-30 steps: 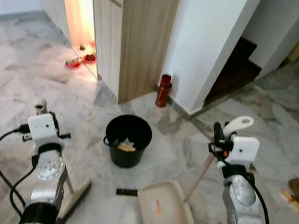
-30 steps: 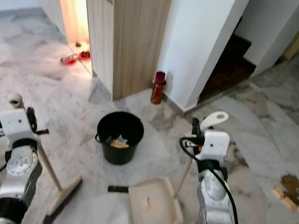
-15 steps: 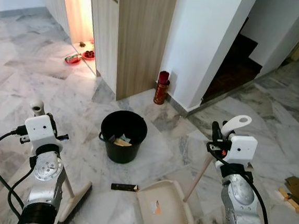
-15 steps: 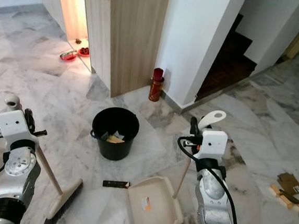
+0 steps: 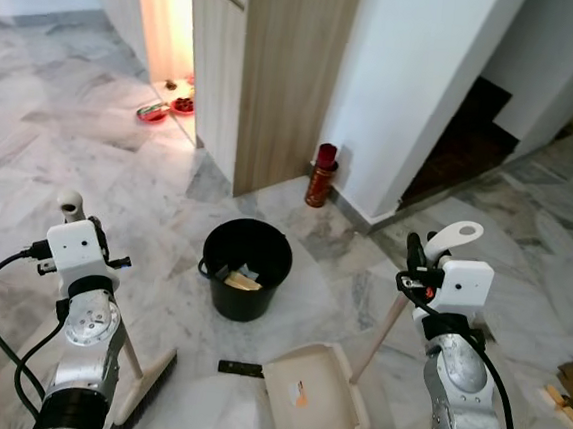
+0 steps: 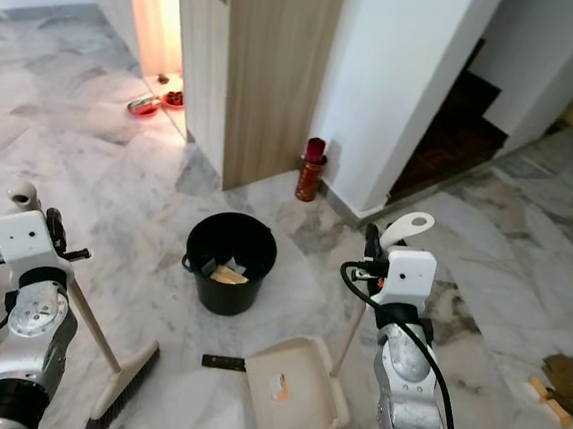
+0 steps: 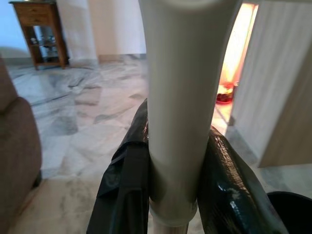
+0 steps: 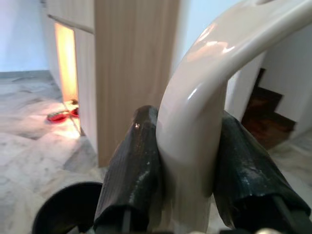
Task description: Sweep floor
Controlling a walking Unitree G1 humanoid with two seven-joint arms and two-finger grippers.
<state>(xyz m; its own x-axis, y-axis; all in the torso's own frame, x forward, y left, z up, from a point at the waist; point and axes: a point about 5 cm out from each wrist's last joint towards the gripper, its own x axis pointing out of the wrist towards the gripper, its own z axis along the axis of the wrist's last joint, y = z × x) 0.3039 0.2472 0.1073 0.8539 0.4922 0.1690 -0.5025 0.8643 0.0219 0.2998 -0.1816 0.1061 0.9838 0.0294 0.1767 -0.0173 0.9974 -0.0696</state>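
While both arms stand raised over the marble floor (image 5: 61, 155), each holds a tool:

Head views, broom: the broom (image 6: 104, 344) leans with its long axis running from its cream cap beside the left wrist down and toward the robot's right, to a head resting on the floor near the left arm.
Head views, dustpan: the dustpan (image 5: 315, 403) is cream, with its tray flat on the floor just in front of the robot; a wooden shaft rises from the tray's right side to a curved cream grip at the right wrist.
Head views, bucket: a black bucket (image 5: 246, 268) with scraps inside stands ahead of the tray, well apart from the red canister (image 5: 319, 174) by the wooden wall.
Left wrist view: the left gripper (image 7: 171, 175) has both black fingers pressed tight against the cream broom handle (image 7: 178, 97).
Right wrist view: the right gripper (image 8: 187, 168) is clamped on the glossy curved dustpan handle (image 8: 195, 112).
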